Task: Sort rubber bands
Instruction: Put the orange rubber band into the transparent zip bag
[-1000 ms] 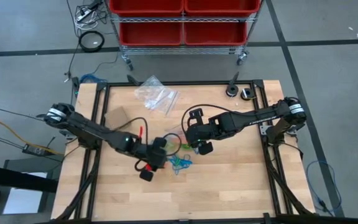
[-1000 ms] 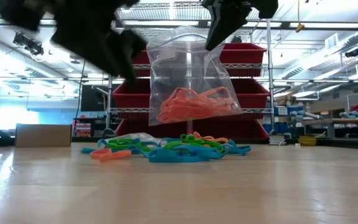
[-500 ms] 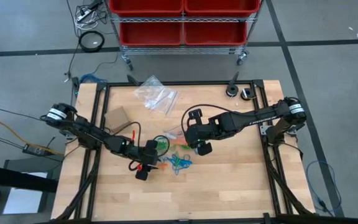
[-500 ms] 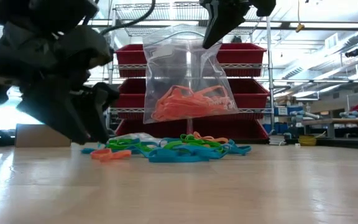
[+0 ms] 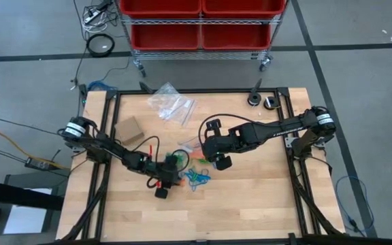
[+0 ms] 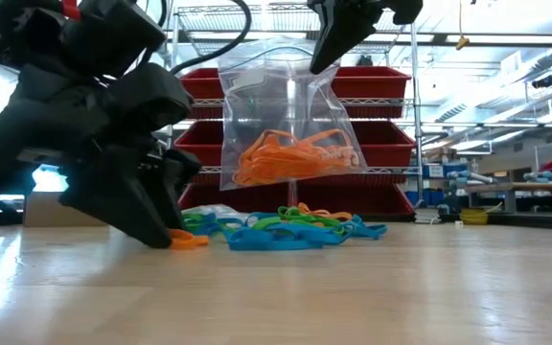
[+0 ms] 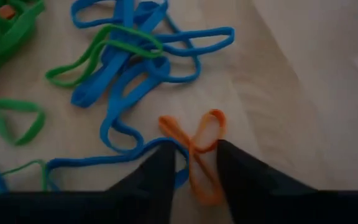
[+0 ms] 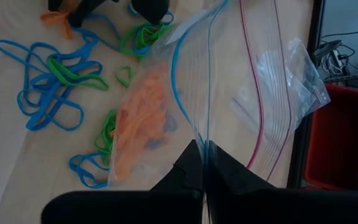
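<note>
**Left jaws straddle an orange band; right jaws pinch the bag aloft**

The jaws of the left gripper (image 7: 191, 163) stand parted, one finger (image 7: 160, 168) on either side of a twisted orange rubber band (image 7: 199, 149) lying on the table (image 5: 250, 204). We cannot tell whether they are pressing the band yet, as the fingers hide its lower part. In the high view the left arm reaches in low from the table's left edge, stretched diagonally toward the middle, with the left gripper tipped down at the near-left edge of the loose rubber bands (image 5: 194, 175). In the low view its dark wrist angles steeply, fingertips at the wood beside an orange loop.

The jaws of the right gripper (image 8: 202, 163) are clenched on the top edge of a clear zip bag (image 8: 241, 93), which hangs above the table holding a bunch of orange bands (image 6: 290, 158). The right arm extends from the table's right side, bent at the elbow, its gripper over the centre.

The remaining blue and green bands lie tangled in a small heap on the table below the bag. More clear bags (image 5: 171, 103) lie near the far edge, and a small cardboard box (image 5: 128, 128) sits at the left. We can read no writing anywhere.
</note>
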